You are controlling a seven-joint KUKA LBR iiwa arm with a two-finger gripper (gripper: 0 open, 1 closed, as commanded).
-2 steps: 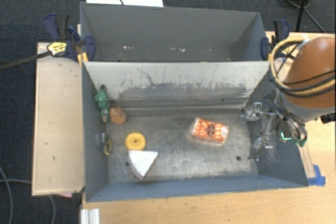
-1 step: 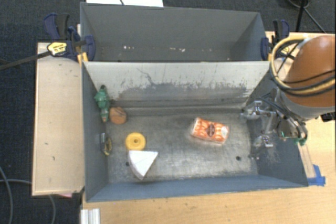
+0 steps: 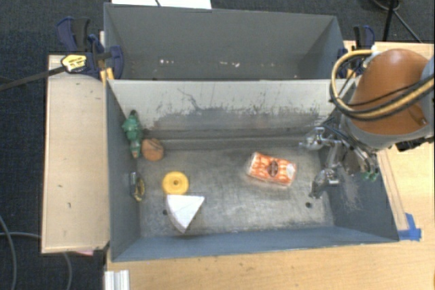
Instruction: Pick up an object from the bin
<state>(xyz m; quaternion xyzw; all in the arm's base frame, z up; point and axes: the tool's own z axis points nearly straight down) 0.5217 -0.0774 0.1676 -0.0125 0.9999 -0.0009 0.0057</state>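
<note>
The gripper [image 3: 323,164] hangs at the right end of the bin [image 3: 224,102], close to the right wall. Its state, open or closed, cannot be determined.

The nearest thing is an orange-and-white packet [image 3: 272,170], flat on the bin floor. Its long axis runs left to right, with the right end slightly lower in the view. It lies near the gripper, to its left, and does not touch it.

Bare floor surrounds the packet on all sides. A yellow ring [image 3: 176,182] and a white wedge [image 3: 185,210] lie close together at the left.
</note>
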